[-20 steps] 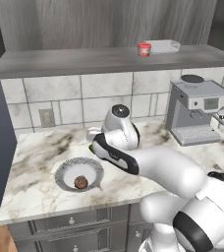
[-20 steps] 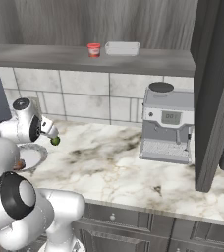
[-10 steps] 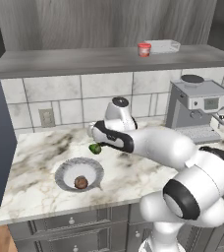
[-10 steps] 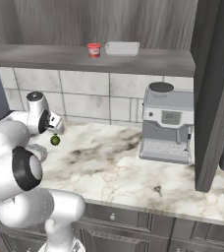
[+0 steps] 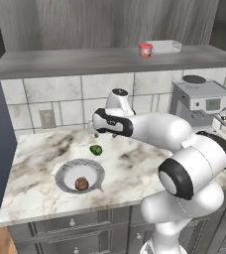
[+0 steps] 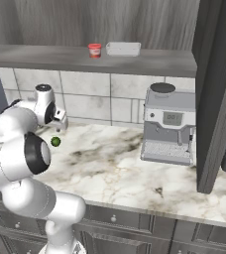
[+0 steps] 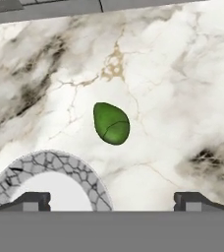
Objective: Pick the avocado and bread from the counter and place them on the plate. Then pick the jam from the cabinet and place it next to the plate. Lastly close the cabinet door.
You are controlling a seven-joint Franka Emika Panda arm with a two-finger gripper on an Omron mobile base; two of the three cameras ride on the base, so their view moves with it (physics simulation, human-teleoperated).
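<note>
The avocado (image 5: 95,150) (image 6: 56,142) (image 7: 111,123) lies on the white marble counter (image 5: 135,163), just beyond the plate's rim. The plate (image 5: 65,171) (image 7: 50,162) sits near the counter's front left, and the brown bread (image 5: 82,184) rests on it. My gripper (image 5: 92,131) (image 6: 62,119) (image 7: 112,202) hovers above the avocado, open and holding nothing. The red jam (image 5: 145,50) (image 6: 94,50) stands on the cabinet shelf (image 6: 45,53) overhead. The cabinet door (image 6: 219,89) stands open at the right.
A white rectangular tray (image 5: 164,46) (image 6: 123,48) sits beside the jam on the shelf. A coffee machine (image 5: 201,101) (image 6: 168,124) stands at the right of the counter against the tiled wall. Grey drawers (image 5: 85,233) run below the counter edge.
The hand has lifted off the counter and the arm has stretched out. The avocado stays where it was beside the plate. The jaws have remained open.
</note>
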